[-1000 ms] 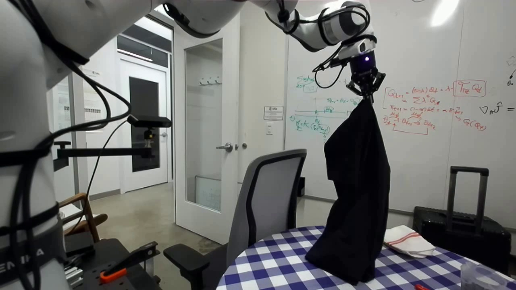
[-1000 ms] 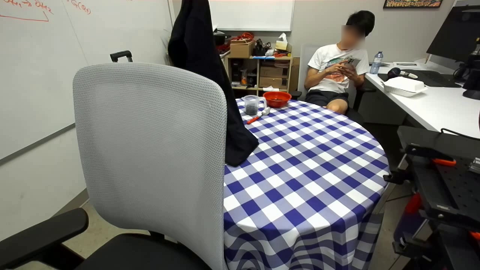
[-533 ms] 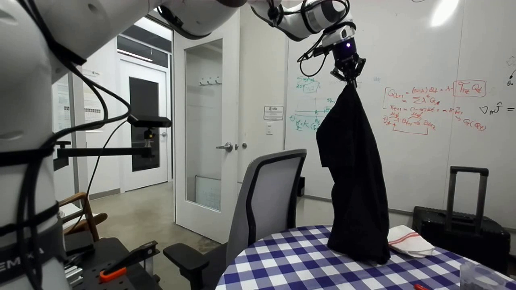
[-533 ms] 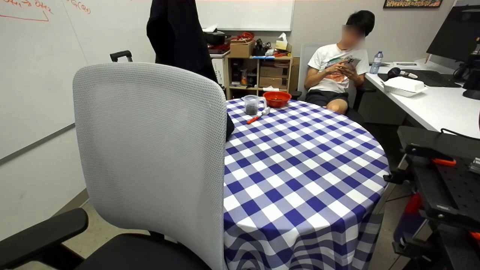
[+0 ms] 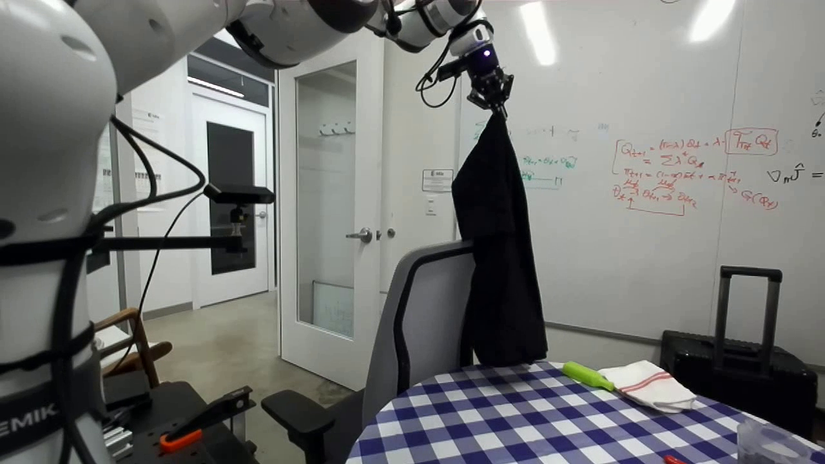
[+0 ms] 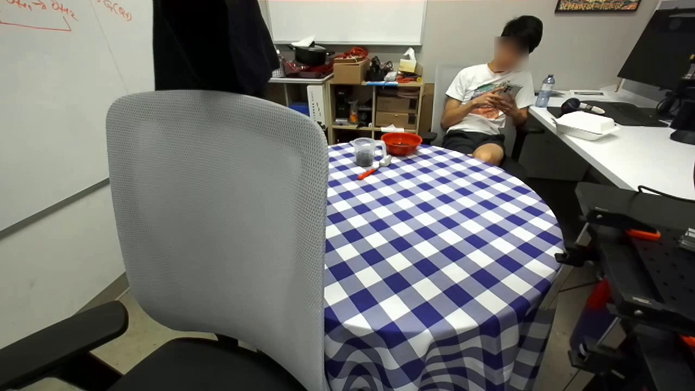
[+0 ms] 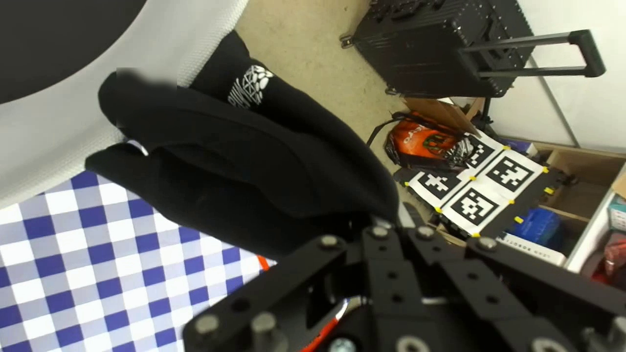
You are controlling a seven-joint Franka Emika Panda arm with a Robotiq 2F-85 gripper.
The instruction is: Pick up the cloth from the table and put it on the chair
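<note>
Presently, the black two-fingered gripper (image 5: 500,110) has its jaws clamped together on the upper end of a long black cloth (image 5: 506,270), which hangs near the grey mesh-backed office chair (image 5: 428,322), overlapping its backrest (image 6: 217,206) in both exterior views. Contact with the backrest or the blue-and-white checkered tablecloth (image 5: 451,412) cannot be determined.

The white robot arm (image 5: 280,32) stands near left in an exterior view, its base column (image 5: 32,303) banded with black straps (image 5: 48,249); it extends high and rightward toward the far side, partly cropped. The wrist (image 5: 470,41), marked by a violet light (image 5: 486,53), directs the pincer (image 5: 501,111) downward, canted slightly right. In the wrist view, the dark fingers (image 7: 393,283) lie side by side, tips closed together.
</note>
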